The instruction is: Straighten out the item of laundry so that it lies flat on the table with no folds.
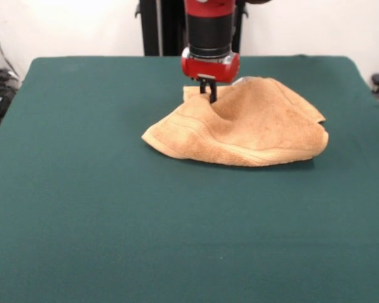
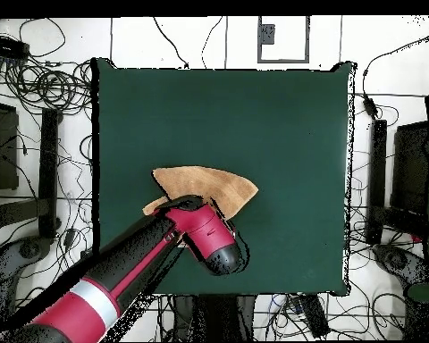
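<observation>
1. The towel (image 1: 246, 126) sits on the table (image 1: 82, 189) a little toward my robot's side of the middle, bunched into a rough wedge. It is plainly not flat: the near edge is doubled over, with the woven stripe running along that fold, and the middle rises in a hump.

2. I read the hump as cloth being drawn up at the far left corner, because that is where the claw (image 1: 209, 93) meets the towel and the fabric dips and puckers around it. Holding a corner makes sense to me, since pulling a corner outward is how a fold gets opened.

3. The claw's dark tips press into the cloth and look pinched together on it, so I judge it is gripping the towel.

4. In the front view the arm (image 1: 208, 31) drops almost straight down, wrist vertical, red collar just above the towel.

5. From overhead the arm (image 2: 138, 268) reaches diagonally from the base across the near edge of the table (image 2: 281, 107), its end covering part of the towel (image 2: 209, 185).

6. Flattening looks barely begun.
</observation>
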